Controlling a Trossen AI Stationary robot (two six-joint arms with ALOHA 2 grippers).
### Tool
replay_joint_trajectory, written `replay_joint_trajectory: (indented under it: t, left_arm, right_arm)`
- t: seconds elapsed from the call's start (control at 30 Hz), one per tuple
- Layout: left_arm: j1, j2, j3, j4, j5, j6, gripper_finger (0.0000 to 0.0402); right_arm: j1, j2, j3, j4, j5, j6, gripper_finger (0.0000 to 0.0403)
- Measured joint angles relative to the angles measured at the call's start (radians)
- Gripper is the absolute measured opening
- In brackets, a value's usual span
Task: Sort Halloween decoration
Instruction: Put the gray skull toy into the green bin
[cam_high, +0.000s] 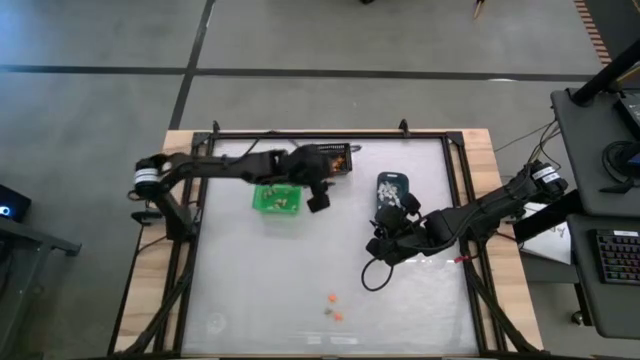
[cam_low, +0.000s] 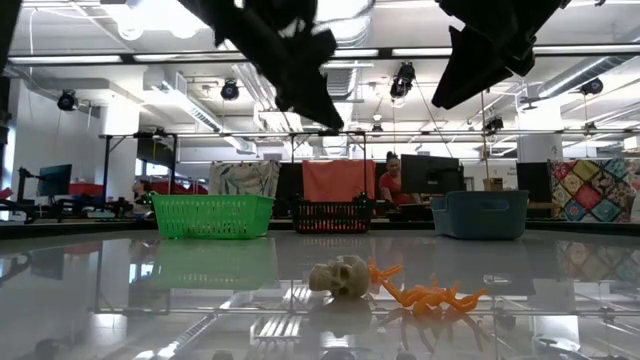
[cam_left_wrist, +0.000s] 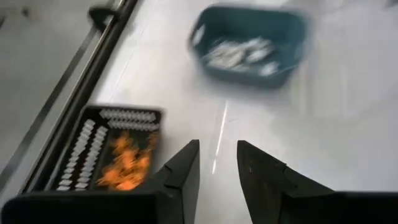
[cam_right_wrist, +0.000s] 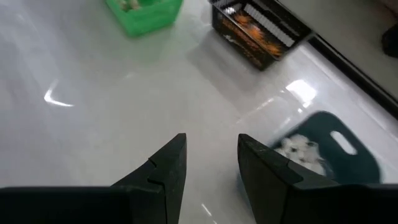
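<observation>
Our left gripper (cam_high: 318, 203) hangs by the green bin (cam_high: 277, 198), jaws spread, empty; our right gripper (cam_high: 383, 248), lower centre, likewise. Loose trinkets (cam_high: 332, 308) lie low on the surface (cam_high: 260, 280).

The place was a robotics lab or open-plan research workspace. Beyond the far edge of the white table (cam_low: 120, 290), the low view showed an industrial ceiling with exposed pipes and strip lights (cam_low: 150, 20), rows of desks with computer monitors (cam_low: 52, 178), and a person (cam_low: 390, 180) seated at a screen. A patchwork quilt (cam_low: 590, 190) hung at the right. From above, the wood-edged table stood on a grey concrete floor (cam_high: 90, 110), beside a desk holding a keyboard (cam_high: 618, 255).
</observation>
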Motion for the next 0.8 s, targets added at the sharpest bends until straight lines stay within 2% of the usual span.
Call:
replay_joint_trajectory:
  t: [0.23, 0.37, 0.5, 0.63, 0.8]
  left_arm:
    - [-0.134, -0.190, -0.177, 0.125, -0.003, -0.101, 0.0079]
    - [-0.213, -0.259, -0.292, 0.232, -0.006, -0.156, 0.0077]
    - [-0.288, -0.309, -0.378, 0.325, -0.071, -0.210, 0.0077]
    - [-0.357, -0.332, -0.420, 0.326, -0.157, -0.261, 0.0077]
    - [-0.438, -0.342, -0.445, 0.328, -0.213, -0.320, 0.0077]
  right_arm:
    - [0.004, 0.000, -0.051, 0.182, -0.065, -0.127, 0.0134]
    - [0.004, 0.000, -0.065, 0.262, -0.130, -0.212, 0.0134]
    - [0.004, 0.000, -0.065, 0.315, -0.175, -0.266, 0.0134]
    - [0.004, 0.000, -0.065, 0.374, -0.221, -0.313, 0.0134]
    - [0.004, 0.000, -0.065, 0.437, -0.275, -0.362, 0.0134]
